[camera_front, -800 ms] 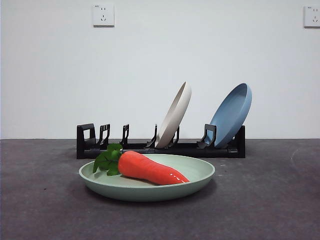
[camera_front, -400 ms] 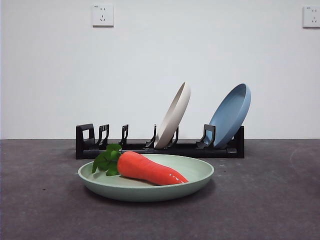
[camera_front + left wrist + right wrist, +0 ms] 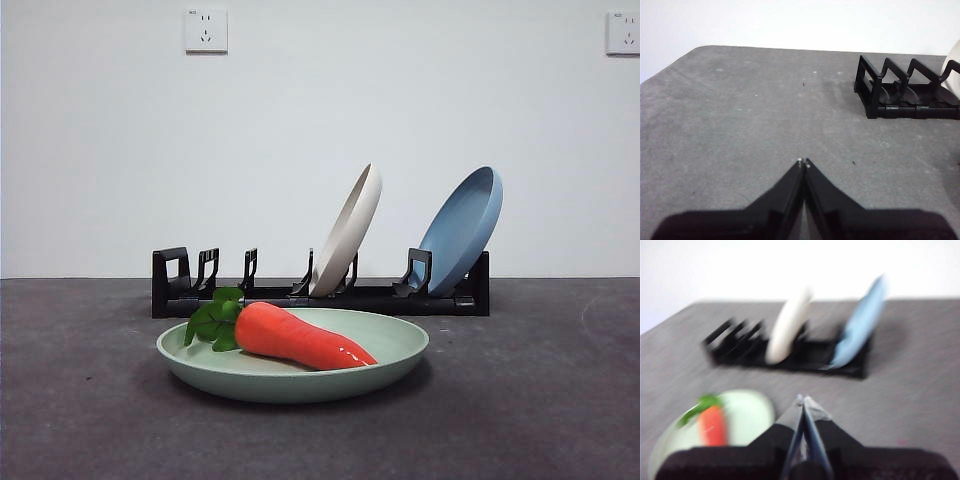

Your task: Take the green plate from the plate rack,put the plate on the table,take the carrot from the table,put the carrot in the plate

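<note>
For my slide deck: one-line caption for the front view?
Carrot lies in the green plate before the plate rack.

The front view looks level across the surface (image 3: 560,420) at the plate rack (image 3: 320,295), close and low. Both wrist views look down toward the rack from farther back; all three share it.

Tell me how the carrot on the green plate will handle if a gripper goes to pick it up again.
The carrot looks glossy, with bright highlights on its skin, so it may slip between jaws. It tapers toward one end, so a grip there would probably slide off; the thick part near the leaves looks safer. Its rounded body lies loose in the green plate, so a nudge could roll it.
</note>
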`<state>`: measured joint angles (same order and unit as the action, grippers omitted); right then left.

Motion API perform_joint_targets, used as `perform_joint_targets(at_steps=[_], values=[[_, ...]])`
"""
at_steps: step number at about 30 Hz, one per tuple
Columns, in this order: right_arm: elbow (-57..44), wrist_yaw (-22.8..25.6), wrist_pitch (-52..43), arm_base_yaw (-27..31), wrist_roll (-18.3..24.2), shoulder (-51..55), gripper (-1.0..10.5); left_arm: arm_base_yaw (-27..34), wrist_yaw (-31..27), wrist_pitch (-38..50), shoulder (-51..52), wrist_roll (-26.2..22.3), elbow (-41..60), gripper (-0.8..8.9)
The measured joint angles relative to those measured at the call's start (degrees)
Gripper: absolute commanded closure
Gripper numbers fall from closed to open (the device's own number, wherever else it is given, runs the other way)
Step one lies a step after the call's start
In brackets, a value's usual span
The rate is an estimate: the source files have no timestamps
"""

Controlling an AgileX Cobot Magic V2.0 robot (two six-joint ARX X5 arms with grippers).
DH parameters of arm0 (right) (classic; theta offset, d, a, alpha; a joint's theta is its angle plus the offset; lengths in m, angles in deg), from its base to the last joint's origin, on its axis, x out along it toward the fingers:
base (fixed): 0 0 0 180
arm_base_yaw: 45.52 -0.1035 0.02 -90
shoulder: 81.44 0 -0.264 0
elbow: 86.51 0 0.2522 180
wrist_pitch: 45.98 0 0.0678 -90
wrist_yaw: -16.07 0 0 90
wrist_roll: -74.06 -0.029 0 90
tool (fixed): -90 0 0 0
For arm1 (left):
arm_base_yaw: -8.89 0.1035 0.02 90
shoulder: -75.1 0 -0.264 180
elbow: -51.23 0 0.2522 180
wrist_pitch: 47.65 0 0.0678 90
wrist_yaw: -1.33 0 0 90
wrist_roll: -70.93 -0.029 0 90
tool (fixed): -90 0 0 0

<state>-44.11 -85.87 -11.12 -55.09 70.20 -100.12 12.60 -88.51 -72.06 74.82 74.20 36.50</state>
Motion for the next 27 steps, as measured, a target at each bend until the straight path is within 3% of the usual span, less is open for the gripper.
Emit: perform_joint_targets(at_steps=[8, 18, 27], values=[[-15.82, 0.28, -13.0, 6.56, 0.46, 11.26, 9.5, 0.0, 0.0, 0.0, 0.0, 0.0, 0.0, 8.17], [-27.5, 1.44, -12.87, 6.58, -0.09, 17.99, 9.5, 0.0, 0.0, 0.0, 0.0, 0.02, 0.0, 8.17], [-27.67, 1.6, -12.04, 6.56, -1.53, 18.4, 9.5, 0.0, 0.0, 0.0, 0.0, 0.0, 0.0, 8.17]])
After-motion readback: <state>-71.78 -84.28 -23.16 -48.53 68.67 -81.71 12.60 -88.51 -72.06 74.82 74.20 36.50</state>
